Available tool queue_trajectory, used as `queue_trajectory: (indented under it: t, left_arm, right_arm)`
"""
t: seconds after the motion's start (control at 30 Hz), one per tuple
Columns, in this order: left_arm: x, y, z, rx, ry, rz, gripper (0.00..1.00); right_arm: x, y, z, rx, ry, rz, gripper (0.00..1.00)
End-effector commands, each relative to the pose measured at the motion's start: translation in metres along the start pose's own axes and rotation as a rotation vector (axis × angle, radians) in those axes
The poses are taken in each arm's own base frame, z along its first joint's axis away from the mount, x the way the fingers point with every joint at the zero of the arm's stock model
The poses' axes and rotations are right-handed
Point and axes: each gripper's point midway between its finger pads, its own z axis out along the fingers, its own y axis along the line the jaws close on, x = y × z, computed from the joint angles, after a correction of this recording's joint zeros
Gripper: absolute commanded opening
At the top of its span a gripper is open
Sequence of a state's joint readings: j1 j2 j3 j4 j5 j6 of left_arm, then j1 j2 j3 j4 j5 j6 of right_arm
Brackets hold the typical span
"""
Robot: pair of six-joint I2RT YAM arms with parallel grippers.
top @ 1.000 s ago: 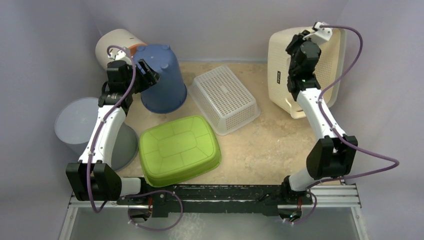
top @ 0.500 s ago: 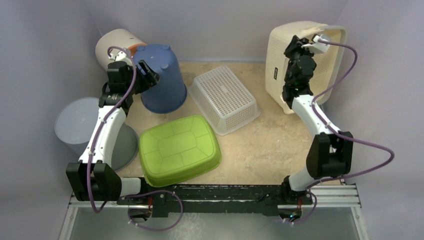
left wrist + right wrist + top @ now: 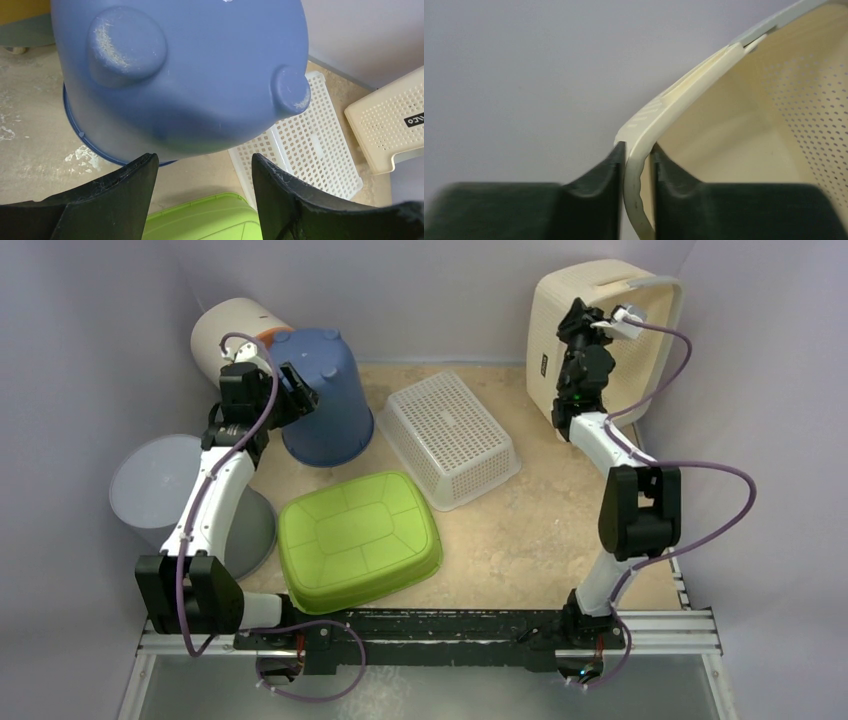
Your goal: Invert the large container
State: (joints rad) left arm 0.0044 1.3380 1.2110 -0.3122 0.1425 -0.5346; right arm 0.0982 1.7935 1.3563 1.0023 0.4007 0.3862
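The large container is a cream perforated basket (image 3: 556, 335) at the back right, tipped up on its side with its opening facing right. My right gripper (image 3: 582, 318) is shut on its rim; in the right wrist view the cream rim (image 3: 684, 97) runs between the two fingers of that gripper (image 3: 636, 156). My left gripper (image 3: 300, 390) is open and empty, just beside the upturned blue bucket (image 3: 325, 400). In the left wrist view that bucket's footed base (image 3: 190, 75) fills the top, above the spread jaws of the gripper (image 3: 205, 167).
An upside-down white mesh basket (image 3: 450, 435) lies mid-table. An upside-down green tub (image 3: 358, 538) sits at the front. A grey bucket (image 3: 160, 485) stands upside down at left, and a cream bin (image 3: 228, 328) is at the back left. Walls close in on three sides.
My right gripper has moved slightly to the left and toward the back with the cream basket's rim in it, tipping the basket further upright toward the back wall. The left arm has barely moved.
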Motion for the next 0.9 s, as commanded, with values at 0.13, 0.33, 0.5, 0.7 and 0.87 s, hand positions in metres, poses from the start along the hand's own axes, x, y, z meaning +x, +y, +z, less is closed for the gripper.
queue_trajectory:
  t: [0.13,0.33,0.5,0.7,0.87]
  left_arm:
    - [-0.013,0.000,0.003,0.005,-0.038,0.032,0.68]
    - [-0.011,0.000,0.003,0.007,-0.036,0.035,0.68]
    - [-0.008,0.000,0.004,0.016,-0.038,0.018,0.68]
    - [-0.010,-0.005,0.001,0.040,-0.054,0.003,0.68]
    - [-0.009,-0.007,-0.004,0.047,-0.060,-0.001,0.68]
  right_arm:
    - [-0.033,-0.003,-0.033,0.026,0.018,0.037,0.52]
    - [-0.044,-0.012,-0.048,0.083,0.066,0.028,0.67]
    - [-0.043,-0.016,-0.060,0.124,0.167,0.016,0.80]
    - [-0.016,-0.023,-0.089,0.162,0.385,-0.002,0.84]
    - [-0.006,-0.027,-0.120,0.177,0.552,-0.034,0.84]
